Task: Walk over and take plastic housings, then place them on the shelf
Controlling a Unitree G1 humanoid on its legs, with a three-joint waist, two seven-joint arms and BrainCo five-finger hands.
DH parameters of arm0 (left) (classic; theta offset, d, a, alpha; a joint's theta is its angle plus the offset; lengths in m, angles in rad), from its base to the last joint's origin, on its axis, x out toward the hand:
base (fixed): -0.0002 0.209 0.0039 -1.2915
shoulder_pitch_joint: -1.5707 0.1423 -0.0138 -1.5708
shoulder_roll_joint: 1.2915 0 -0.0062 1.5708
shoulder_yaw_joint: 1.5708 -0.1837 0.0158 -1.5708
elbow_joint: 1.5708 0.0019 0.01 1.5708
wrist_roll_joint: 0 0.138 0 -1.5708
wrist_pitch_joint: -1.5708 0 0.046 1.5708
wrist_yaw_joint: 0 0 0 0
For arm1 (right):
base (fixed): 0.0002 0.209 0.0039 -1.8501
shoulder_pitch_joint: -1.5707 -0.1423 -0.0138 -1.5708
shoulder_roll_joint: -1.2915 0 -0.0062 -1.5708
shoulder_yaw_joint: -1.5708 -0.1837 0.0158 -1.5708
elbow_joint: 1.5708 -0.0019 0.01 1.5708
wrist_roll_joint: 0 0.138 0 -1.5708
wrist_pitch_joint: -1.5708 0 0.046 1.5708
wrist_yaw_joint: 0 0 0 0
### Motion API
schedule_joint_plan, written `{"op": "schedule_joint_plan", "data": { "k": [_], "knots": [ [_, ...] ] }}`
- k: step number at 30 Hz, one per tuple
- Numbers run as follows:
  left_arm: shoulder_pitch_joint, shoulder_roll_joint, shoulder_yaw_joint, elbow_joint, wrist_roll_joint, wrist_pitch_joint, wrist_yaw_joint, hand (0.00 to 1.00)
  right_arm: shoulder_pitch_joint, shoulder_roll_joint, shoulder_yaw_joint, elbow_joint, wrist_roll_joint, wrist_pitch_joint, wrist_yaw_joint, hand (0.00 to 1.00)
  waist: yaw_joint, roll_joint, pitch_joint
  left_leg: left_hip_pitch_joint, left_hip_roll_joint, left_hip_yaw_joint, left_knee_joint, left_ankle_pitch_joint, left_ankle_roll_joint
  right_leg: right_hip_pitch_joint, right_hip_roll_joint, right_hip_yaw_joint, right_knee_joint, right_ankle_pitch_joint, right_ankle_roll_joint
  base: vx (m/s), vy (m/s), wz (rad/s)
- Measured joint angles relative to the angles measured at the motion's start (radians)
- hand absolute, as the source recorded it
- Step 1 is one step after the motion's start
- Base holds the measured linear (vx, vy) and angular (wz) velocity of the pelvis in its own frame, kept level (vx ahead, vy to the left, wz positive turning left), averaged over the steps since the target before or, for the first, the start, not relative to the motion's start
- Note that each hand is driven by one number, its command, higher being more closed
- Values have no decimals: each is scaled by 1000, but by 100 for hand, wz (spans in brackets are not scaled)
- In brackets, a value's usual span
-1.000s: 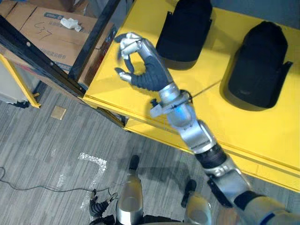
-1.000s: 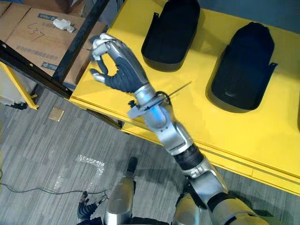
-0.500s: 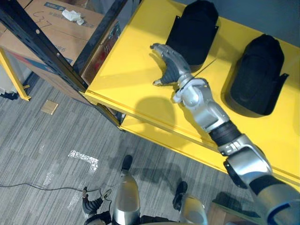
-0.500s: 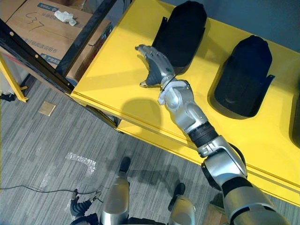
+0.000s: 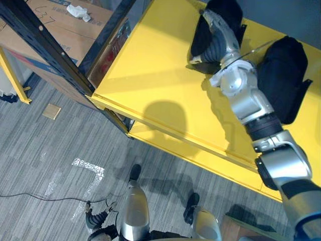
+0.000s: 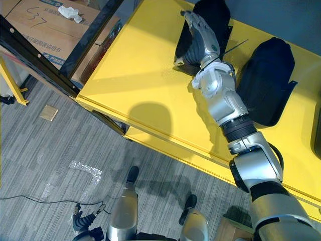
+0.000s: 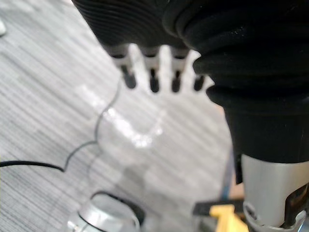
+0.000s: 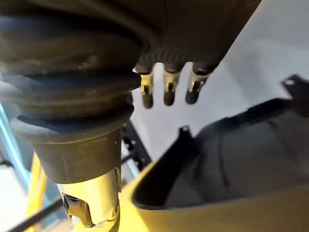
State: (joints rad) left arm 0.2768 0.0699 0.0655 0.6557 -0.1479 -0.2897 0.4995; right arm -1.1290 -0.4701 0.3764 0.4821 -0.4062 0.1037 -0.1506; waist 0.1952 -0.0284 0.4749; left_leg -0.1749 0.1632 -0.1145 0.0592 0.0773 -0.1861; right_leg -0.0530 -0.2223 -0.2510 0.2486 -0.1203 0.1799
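Observation:
Two black plastic housings lie on the yellow table top point(image 5: 150, 65): one at the far side point(image 6: 216, 12), the other point(image 6: 266, 75) to its right. My right arm stretches in from the lower right and my right hand point(image 5: 219, 40) lies over the left housing, fingers straight and open. In the right wrist view the fingers point(image 8: 166, 92) point out above that housing point(image 8: 241, 159), with a gap between them and its dark shell. My left hand point(image 7: 154, 77) hangs open above the grey floor, holding nothing.
A black steel rack upright point(image 5: 45, 45) slants across the left, with cardboard boxes point(image 5: 55, 25) behind it and a white crumpled scrap point(image 5: 77, 11) on one. A small tan square point(image 5: 51, 111) lies on the floor. The yellow table's front edge point(image 5: 165, 145) runs diagonally.
My right hand has swung from the table's near left corner across the yellow top to the far left housing, and its curled fingers have straightened. The camera has shifted a little.

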Motion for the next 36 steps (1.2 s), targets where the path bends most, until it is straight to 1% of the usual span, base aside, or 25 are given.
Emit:
{"op": "schedule_joint_plan", "data": {
  "k": [2, 3, 4, 6, 7, 9, 11, 13, 16, 18, 22, 26, 28, 30, 32, 33, 36],
  "knots": [
    [0, 0, 0, -2, 0, 1, -2, 0, -11, -2, 0, 0, 4, 2, 30, 0, 0, 0, 0, 0, 0, 0, 0, 0, 0, 0, 0, 0, 0, 1, 0, 0, 0, 0],
    [0, 0, 1, -5, 0, 2, -4, 0, -17, -4, -1, -4, 23, 8, 73, 0, 0, 0, 0, 0, 0, 0, 0, 0, 0, 0, 0, 0, -1, 2, 0, 0, 0, 0],
    [0, 0, 1, -7, 0, 2, -5, 0, -18, -6, -1, -8, 33, 13, 99, 0, 0, 0, 0, 0, 0, 0, 0, 0, 0, 0, 0, 0, -1, 2, 0, 0, 0, 0],
    [0, 0, 2, -9, 0, 3, -13, 0, -18, -6, 1, -12, 40, 44, 198, 0, 0, -1, 1, -1, 0, 2, 0, 0, 0, 0, 1, 1, -7, 6, 1, 0, 0, 0],
    [0, 0, 2, -9, 0, 4, -14, 0, -17, -6, 2, -12, 40, 54, 218, 0, 0, -1, 1, -1, 0, 2, 0, 0, 0, 1, 1, 1, -10, 8, 1, -2, 3, -3],
    [0, 0, 4, -10, 1, 4, -20, 0, -17, -6, 3, -10, 39, 96, 272, 0, 0, -2, 1, -1, 0, 5, 0, 0, 0, 2, 1, 2, -15, 12, 1, 1, 2, -2],
    [0, 0, 5, -10, 1, 4, -25, 0, -15, -6, 3, -10, 39, 116, 295, 0, 0, -2, 1, -1, 0, 5, 0, 0, 0, 2, 1, 2, -15, 12, 1, 0, 0, 0],
    [0, 0, 5, -10, 1, 4, -36, 0, -12, -6, 3, -9, 30, 157, 328, 0, -1, -2, 1, -1, 0, 5, 0, 0, 0, 2, 1, 2, -16, 12, 1, 0, 0, 0],
    [0, 0, 5, -10, 1, 9, -37, 0, -3, -6, 3, -5, 5, 182, 336, 0, -2, -3, 0, 1, 0, 6, 0, 0, 0, 3, 1, 4, -15, 12, 1, 0, 0, 0],
    [0, 0, 5, -10, 0, 10, -37, 0, 9, -7, 3, 0, -11, 187, 324, 0, -3, -8, -2, 2, 1, 9, 0, 0, 0, 3, 1, 5, -15, 12, 1, 0, 0, 0],
    [0, 0, 3, -10, 0, 10, -37, 0, 20, -17, 1, 18, -11, 187, 302, 0, -8, -15, -5, 15, 2, 14, -21, 10, 0, 4, 1, 7, -20, 16, 1, 0, 0, -2],
    [0, 0, 3, -10, 0, 18, -40, 0, 26, -39, -2, 38, 0, 166, 303, 0, -14, -15, -5, 16, 2, 20, -24, 11, -1, 6, 2, 11, -35, 28, 2, -9, 4, -4],
    [0, 1, 3, -10, -1, 21, -42, 0, 34, -45, -4, 38, 2, 144, 307, 0, -16, -17, -6, 17, 2, 23, -26, 13, 0, 6, 2, 13, -39, 32, 2, -6, 6, -4],
    [0, 3, 4, -10, -1, 28, -43, 0, 55, -46, -26, 37, 34, 114, 315, 0, -17, -23, -10, 18, 3, 27, -27, 13, 0, 5, 2, 15, -41, 33, 3, 0, -1, -3],
    [0, 6, 8, -10, -1, 32, -44, 0, 65, -46, -33, 36, 41, 96, 326, 0, -17, -32, -15, 19, 3, 31, -29, 13, 0, 5, 3, 18, -46, 36, 2, 2, 1, -6],
    [0, 7, 11, -10, -1, 32, -45, 0, 70, -46, -33, 36, 63, 88, 332, 0, -16, -37, -18, 22, 4, 37, -30, 13, 0, 4, 3, 24, -49, 38, 2, 1, 5, -12],
    [0, 11, 11, -10, -1, 32, -49, 0, 94, -44, -33, 25, 95, 58, 344, 0, -16, -41, -21, 33, 4, 44, -34, 13, 0, 8, 3, 31, -50, 40, 2, -7, 4, -8]
  ]
}}
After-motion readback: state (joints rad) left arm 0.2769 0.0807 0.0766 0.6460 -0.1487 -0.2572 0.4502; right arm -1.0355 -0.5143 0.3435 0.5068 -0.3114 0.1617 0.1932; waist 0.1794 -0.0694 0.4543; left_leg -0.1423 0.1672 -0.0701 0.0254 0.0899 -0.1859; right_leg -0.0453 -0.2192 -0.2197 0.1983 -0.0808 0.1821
